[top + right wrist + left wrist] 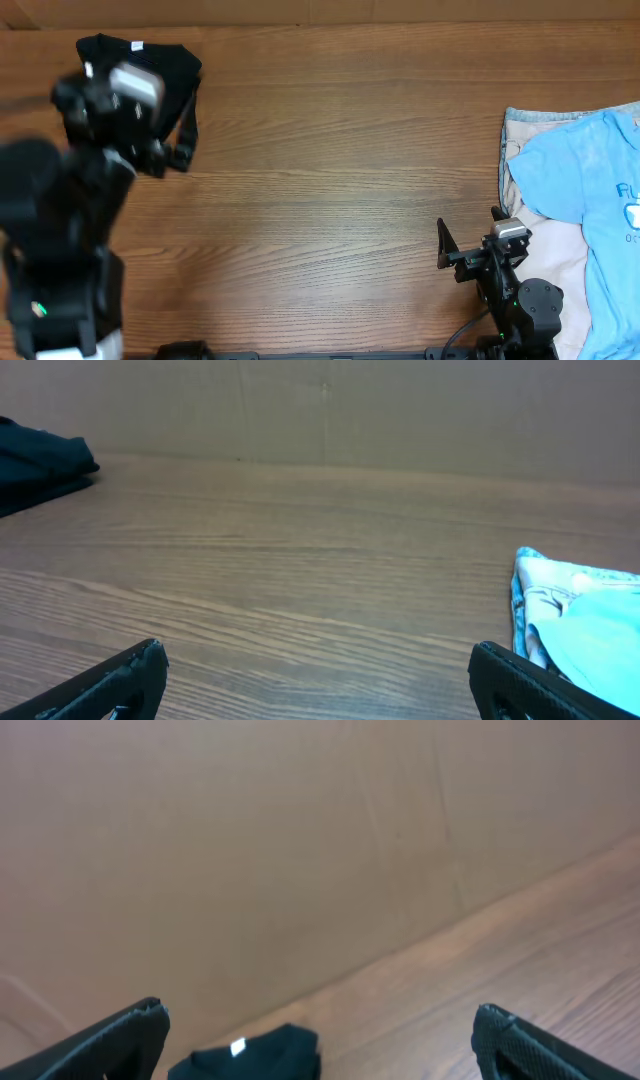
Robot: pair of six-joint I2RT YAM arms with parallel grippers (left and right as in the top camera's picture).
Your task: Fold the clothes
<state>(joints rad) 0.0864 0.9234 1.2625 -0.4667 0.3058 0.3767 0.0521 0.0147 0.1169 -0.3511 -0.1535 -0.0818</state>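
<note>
**One shirt folded, a pile left to do**

A black shirt is seen as a compact dark bundle with a small white tag on top. It lies just ahead of and below the left tool, near the far edge of the table. It is judged to be folded already, though its lower part is hidden by the arm in the overhead view.

The rest of the clothes are heaped just to the right of the right tool. A light blue T-shirt with a print is spread loosely on top, creased and unfolded. White pieces are seen under it on the side nearest the tool, and a pale blue-grey piece shows at its far edge. None of this pile looks folded, so most of the work is judged to remain.

Both tools are held wide apart and nothing is clamped in either. The stretch of table between the two tools is bare wood.
</note>
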